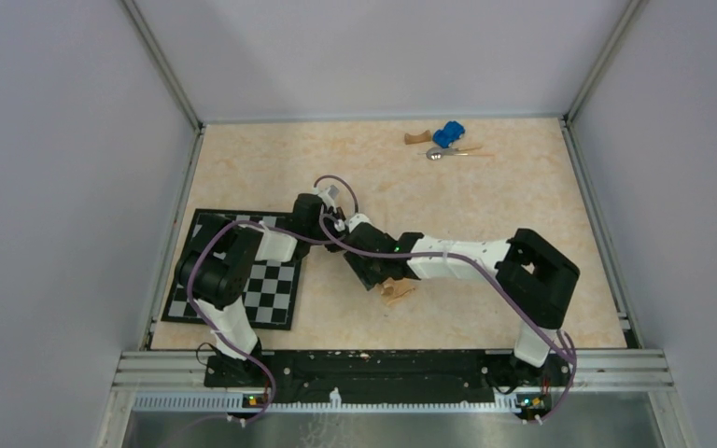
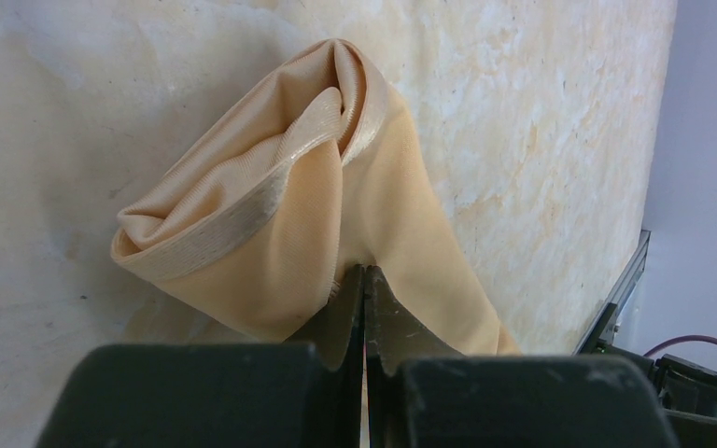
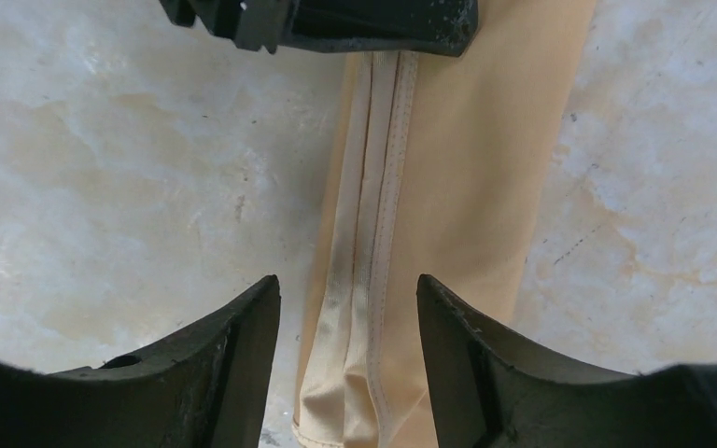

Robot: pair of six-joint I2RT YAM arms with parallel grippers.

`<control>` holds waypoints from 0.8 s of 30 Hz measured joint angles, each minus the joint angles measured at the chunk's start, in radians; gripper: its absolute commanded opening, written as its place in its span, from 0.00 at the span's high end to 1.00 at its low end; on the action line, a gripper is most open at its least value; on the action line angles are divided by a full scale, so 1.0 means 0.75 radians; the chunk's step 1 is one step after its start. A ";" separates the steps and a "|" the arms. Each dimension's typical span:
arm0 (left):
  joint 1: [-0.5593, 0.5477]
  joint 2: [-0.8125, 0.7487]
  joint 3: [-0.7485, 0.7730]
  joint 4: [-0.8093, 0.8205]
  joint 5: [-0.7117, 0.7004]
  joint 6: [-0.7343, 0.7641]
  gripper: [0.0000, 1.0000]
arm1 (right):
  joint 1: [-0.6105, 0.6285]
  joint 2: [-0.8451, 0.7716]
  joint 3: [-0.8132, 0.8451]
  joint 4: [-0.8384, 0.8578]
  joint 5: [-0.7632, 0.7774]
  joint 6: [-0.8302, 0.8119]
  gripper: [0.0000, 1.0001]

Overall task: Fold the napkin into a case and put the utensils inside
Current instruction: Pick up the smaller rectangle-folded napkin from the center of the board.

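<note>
From above, most of the napkin (image 1: 397, 291) is hidden beneath the left arm (image 1: 219, 275) and right arm (image 1: 457, 257), which cross over it. Only one small crumpled peach bit shows, on the bare counter (image 1: 485, 205) just right of the checkerboard mat (image 1: 271, 289). Neither arm's fingertips can be made out from there.

The left arm reaches over the mat's far right corner. Its left hand (image 2: 364, 280) is pinched together on the cloth, which bunches into a rolled fold beyond the fingers. The right arm stretches leftward toward the mat, and the right hand (image 3: 347, 285) has its fingers apart, straddling the napkin's stitched hem without visibly gripping it (the left hand's black body is cut off at the top of that view).

Far beyond the mat, to its right, lie one spoon (image 1: 436, 153), one blue toy car (image 1: 448, 133) and one brown wooden block (image 1: 416, 138). Whether a second utensil lies beside the spoon is hard to tell.
</note>
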 measured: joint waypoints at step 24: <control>0.031 -0.188 -0.020 -0.215 0.002 0.076 0.57 | 0.110 0.079 -0.143 0.293 0.370 0.154 1.00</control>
